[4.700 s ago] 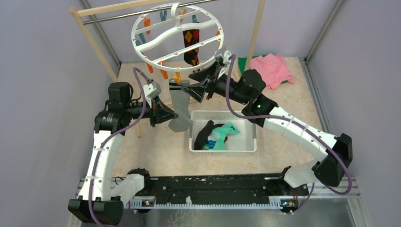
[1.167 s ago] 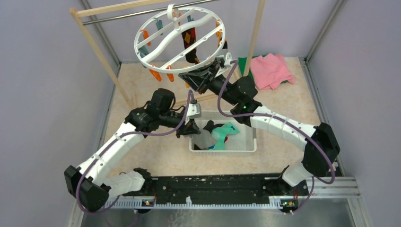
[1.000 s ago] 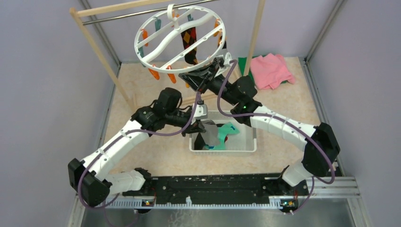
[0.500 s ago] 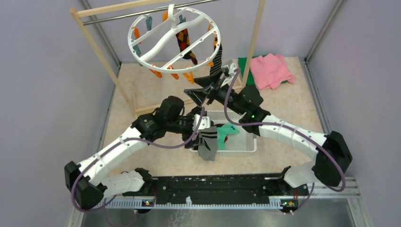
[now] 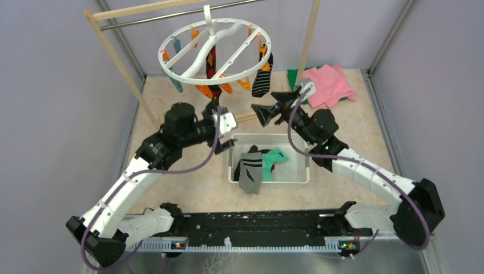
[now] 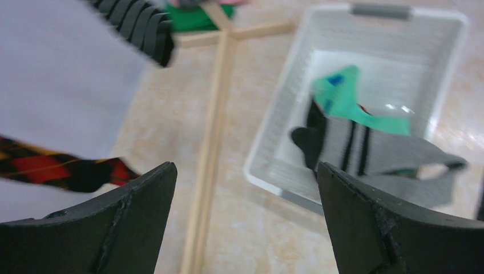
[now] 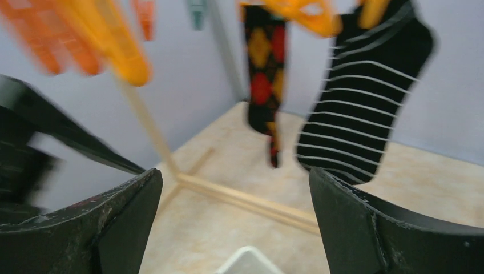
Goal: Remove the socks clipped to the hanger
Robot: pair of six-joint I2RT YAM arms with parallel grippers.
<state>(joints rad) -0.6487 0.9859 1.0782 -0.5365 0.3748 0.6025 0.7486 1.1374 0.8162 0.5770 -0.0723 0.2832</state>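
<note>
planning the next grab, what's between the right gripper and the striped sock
Nothing; in the right wrist view the open right gripper faces the striped sock with only air between.

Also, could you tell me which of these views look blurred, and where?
Right wrist: the orange clips at top left are smeared streaks, the striped sock only slightly soft. Left wrist: soft beyond the sharp gripper fingers, argyle sock and basket fuzzy-edged. Top external: sharp overall.

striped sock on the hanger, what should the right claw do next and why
Probably ease the open right claw up to the striped sock and close on it. The sock hangs clipped to the hanger just ahead of that claw, nearer than the argyle sock.
</note>
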